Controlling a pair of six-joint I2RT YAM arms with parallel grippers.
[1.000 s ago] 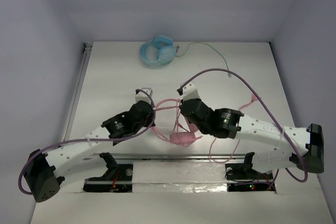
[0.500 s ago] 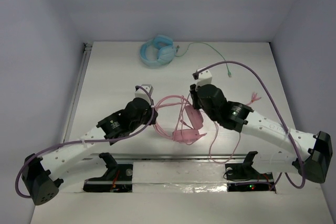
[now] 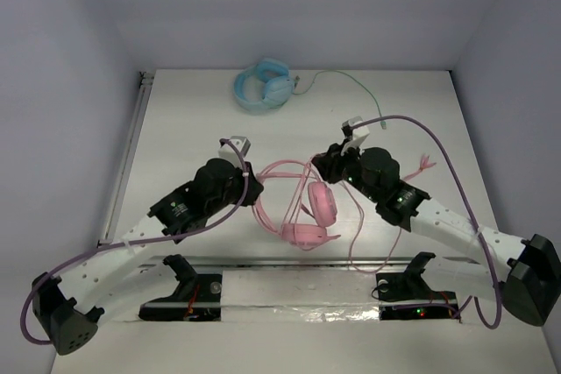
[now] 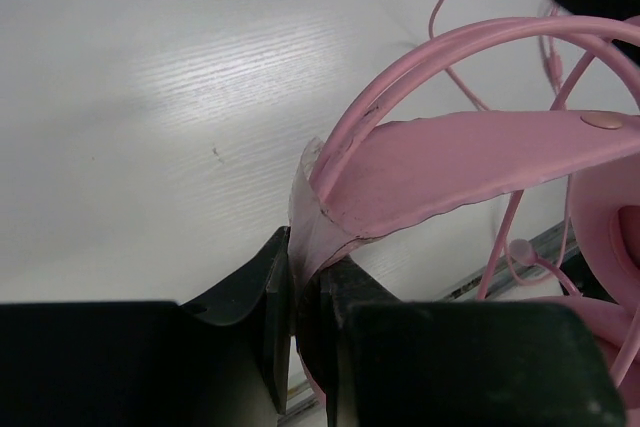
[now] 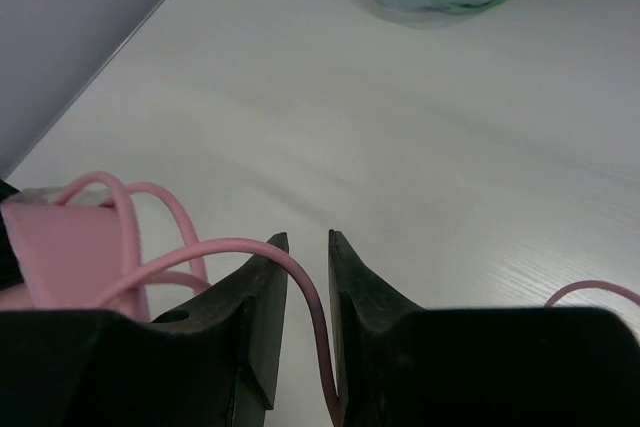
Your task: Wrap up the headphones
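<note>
While the left fingers [image 4: 278, 292] clamp the pink headphones [image 3: 323, 206] by the headband [image 4: 450, 162], the right fingers [image 5: 352, 292] beside them stand slightly parted around the pink cable [image 5: 240, 243].

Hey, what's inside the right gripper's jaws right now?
The pink cable passes between the fingers of the right gripper; the gap is wider than the cable. Its lower stretch is hidden behind the fingers.
</note>
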